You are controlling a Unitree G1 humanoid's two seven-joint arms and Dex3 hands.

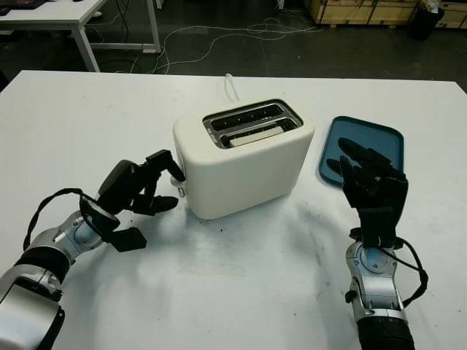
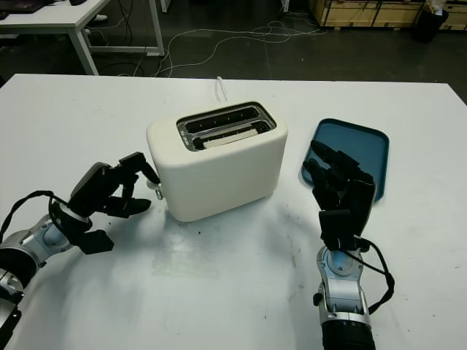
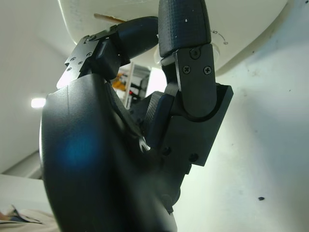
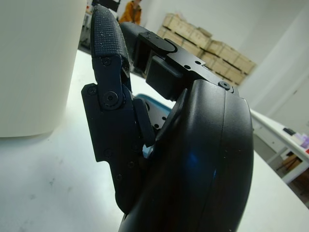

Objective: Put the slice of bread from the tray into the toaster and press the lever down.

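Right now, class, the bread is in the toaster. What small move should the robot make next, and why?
Probably press down with the left hand: its fingers sit at the lever on the toaster, and the bread rides high in its slot. The right hand is open by the tray.

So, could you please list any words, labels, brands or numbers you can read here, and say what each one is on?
None can be read.
Toaster: plain white sides, no brand showing; small marks round its dial are too small to read.
Tray: plain blue.
Stacked boxes in the background: no legible print.
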